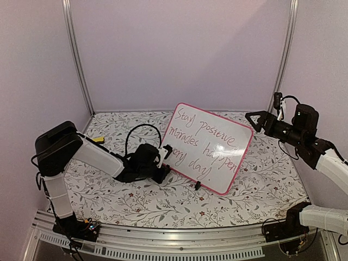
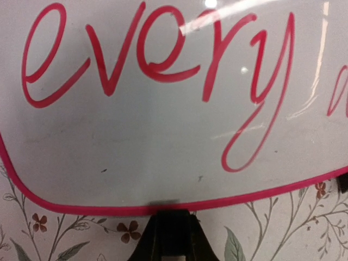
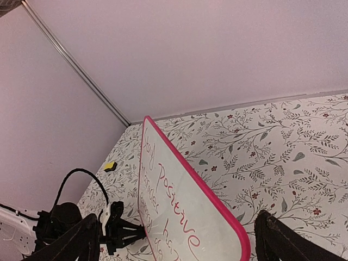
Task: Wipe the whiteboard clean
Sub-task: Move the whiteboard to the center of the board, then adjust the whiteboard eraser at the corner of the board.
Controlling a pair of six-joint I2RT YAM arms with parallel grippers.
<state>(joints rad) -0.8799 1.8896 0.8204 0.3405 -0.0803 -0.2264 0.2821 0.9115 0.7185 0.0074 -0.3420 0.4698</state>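
The whiteboard (image 1: 209, 147) has a pink-red frame and stands tilted in the middle of the floral table, covered in red handwriting. My left gripper (image 1: 161, 173) lies low at its lower left corner. In the left wrist view the board (image 2: 163, 141) fills the frame with the word "every", and my shut black fingers (image 2: 173, 234) meet its bottom frame. My right gripper (image 1: 254, 120) hangs open in the air by the board's upper right corner. In the right wrist view its jaws (image 3: 178, 217) stand wide apart on either side of the board's top edge (image 3: 163, 201), not touching it.
A small yellow block with a dark underside (image 1: 98, 139) lies at the far left by the wall, also in the right wrist view (image 3: 110, 166). A black clip foot (image 1: 197, 186) sticks out under the board. Pale walls and metal posts (image 1: 76, 54) close in the table.
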